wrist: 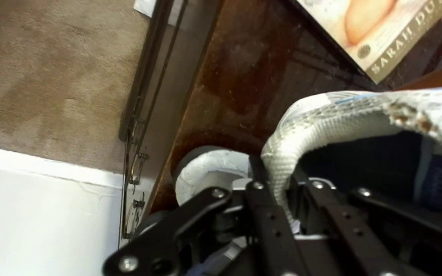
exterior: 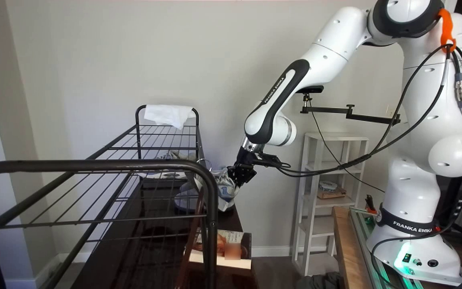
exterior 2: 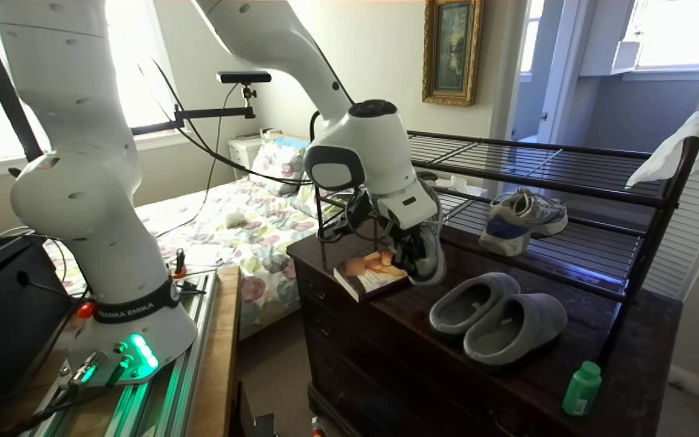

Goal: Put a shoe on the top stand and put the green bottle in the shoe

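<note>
Gripper (wrist: pixel 279 172) pinching shoe (wrist: pixel 340 126) by its collar, 2 FRANKA EMIKA labels (exterior: pixel 274 91) on white arm (exterior: pixel 331 52), SARAH DU legible on book (wrist: pixel 382 34)

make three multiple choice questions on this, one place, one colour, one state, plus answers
1. What does the green bottle stand on?
A) bed
B) dresser
C) rack's top tier

2. What colour are the slippers?
A) grey
B) red
C) yellow

3. How is the gripper?
A) empty
B) clamped on the book
C) clamped on a shoe

1 B: an exterior view shows its base on the dark top.
2 A: both look grey in that view.
3 C: the wrist view shows the shoe's collar caught in the gripper.
</note>
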